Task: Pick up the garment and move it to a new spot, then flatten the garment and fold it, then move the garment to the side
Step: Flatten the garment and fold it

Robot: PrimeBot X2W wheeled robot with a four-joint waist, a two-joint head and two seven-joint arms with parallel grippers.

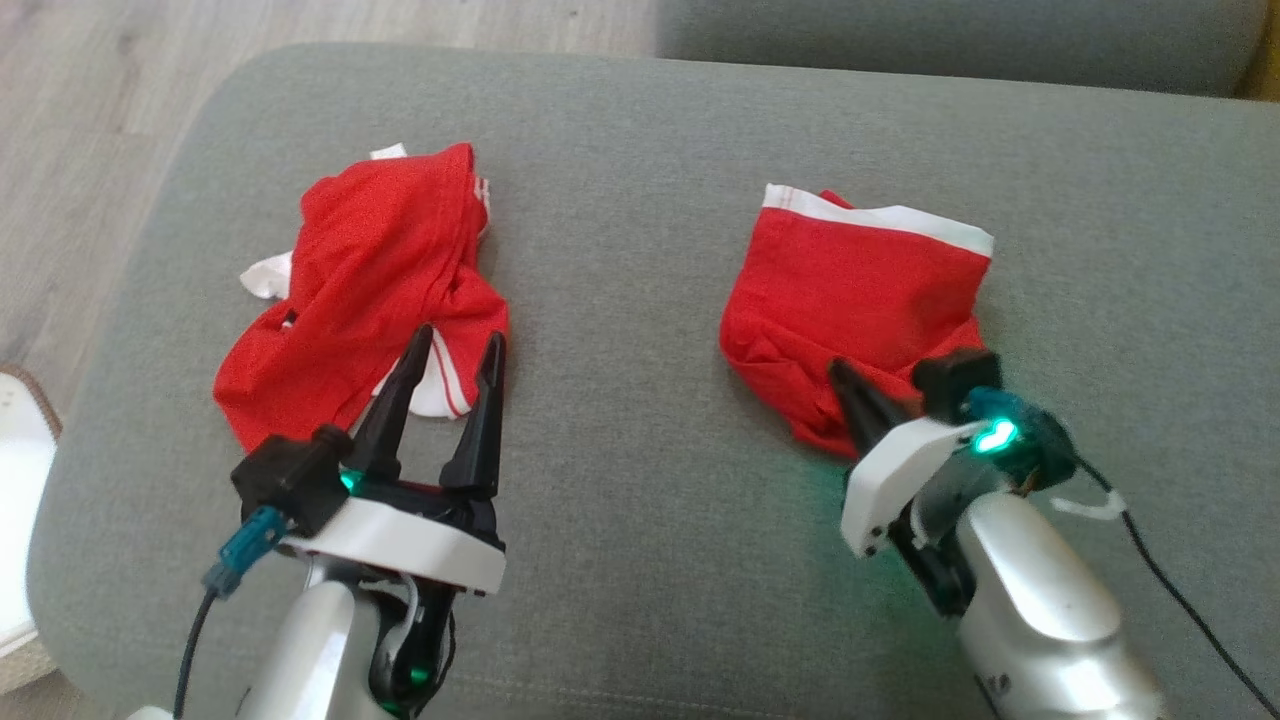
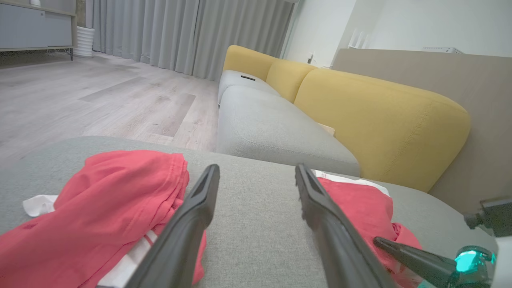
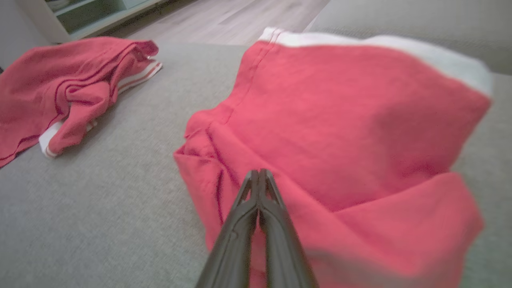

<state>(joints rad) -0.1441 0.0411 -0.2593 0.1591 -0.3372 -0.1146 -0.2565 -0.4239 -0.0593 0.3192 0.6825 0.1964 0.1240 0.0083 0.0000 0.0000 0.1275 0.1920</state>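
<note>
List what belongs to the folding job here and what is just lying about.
Job: right garment, shut right claw at its edge; left garment, open left claw by it; grey seat.
Lying about: yellow backrest, curtains, floor.

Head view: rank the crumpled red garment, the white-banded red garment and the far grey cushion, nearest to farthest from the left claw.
1. Crumpled red garment, on the left, just beneath the left claw.
2. White-banded red garment, across on the right.
3. Far grey cushion, at the top right.
</note>
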